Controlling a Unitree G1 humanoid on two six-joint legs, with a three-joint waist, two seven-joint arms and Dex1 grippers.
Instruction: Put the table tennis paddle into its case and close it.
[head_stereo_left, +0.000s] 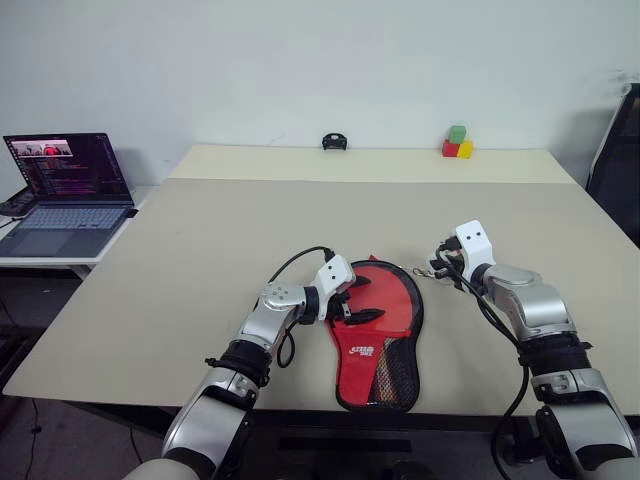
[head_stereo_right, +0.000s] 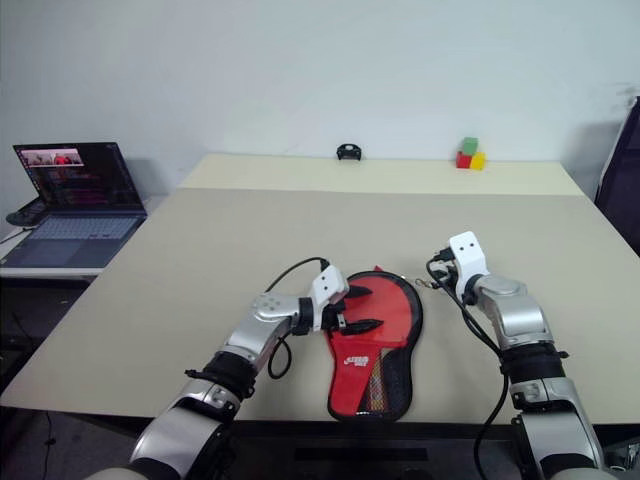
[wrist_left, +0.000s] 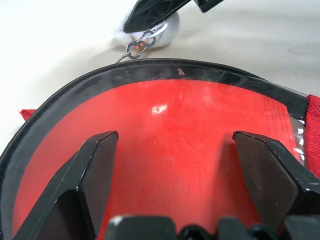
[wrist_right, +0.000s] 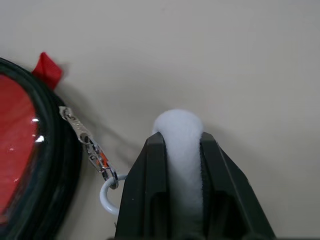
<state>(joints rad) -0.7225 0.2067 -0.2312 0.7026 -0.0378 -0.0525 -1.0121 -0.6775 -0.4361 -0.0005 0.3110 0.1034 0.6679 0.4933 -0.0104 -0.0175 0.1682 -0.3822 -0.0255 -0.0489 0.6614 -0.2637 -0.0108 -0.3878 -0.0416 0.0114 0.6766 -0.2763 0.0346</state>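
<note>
**Left eye view: case closing, pull tab in hand**

Left eye view shows the case (head_stereo_left: 378, 335) lying flat near the table's (head_stereo_left: 180, 260) front edge, between our two arms. We see its red side up, with black zipper edging round the head and the mesh pocket on the narrow end.

Progress: we see no paddle lying loose, and a glossy red face under clear film shows inside the black rim in the left wrist view, so we judge the paddle is already inside. Whether the zip is run fully home we cannot tell; closing appears to be the step in hand or just finishing.

Grippers: our left gripper (head_stereo_left: 358, 300) hovers over the round head with fingers spread wide, grasping nothing. Our right gripper (wrist_right: 182, 150) sits just beside the head's right edge, clenched on a white pull tab (wrist_right: 178, 127); a small ring and chain (wrist_right: 90, 147) link that tab to the zipper at the rim.

Orientation: the long axis runs roughly front to back on the table. The round head points away from us and the narrow handle end points toward us, close to the front edge.
</note>
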